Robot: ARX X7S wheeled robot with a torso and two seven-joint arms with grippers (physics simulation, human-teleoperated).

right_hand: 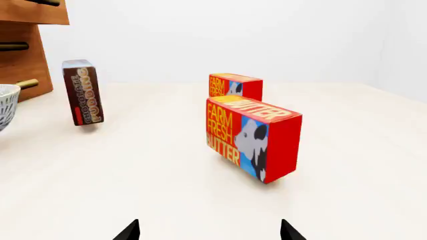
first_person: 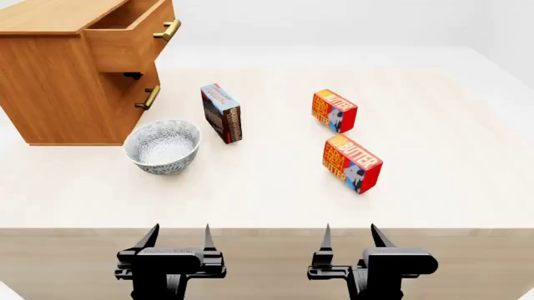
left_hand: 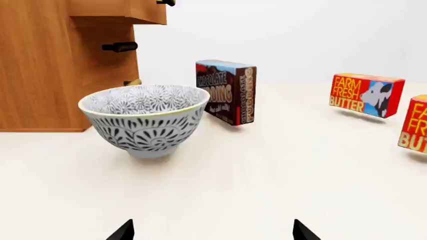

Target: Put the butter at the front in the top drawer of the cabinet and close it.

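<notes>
Red butter box waiting, orange-brown wooden cabinet's top drawer point(first_person: 125, 31) already pulled open

The nearer red rectangular butter box point(first_person: 351, 164) is set well apart from the cabinet point(first_person: 59, 75), beyond the patterned bowl point(first_person: 162, 145); both left gripper point(first_person: 177, 236) and right gripper point(first_person: 349, 235) are held apart, empty. The identical farther box point(first_person: 334, 110) could be picked mistakenly. The drawer's interior is partly visible

I get bright, even, diffuse light across all three feeds, with no hot glare anywhere. Shadows are faint and soft: a pale smudge sits directly beneath the patterned bowl point(left_hand: 145, 120) and under the nearer butter box point(right_hand: 252, 138), so the light seems to come from overhead. The cream tabletop point(first_person: 434, 181) renders nearly washed out against the white backdrop. Everything is sharp edge to edge; I see no blur and no lens distortion.
</notes>
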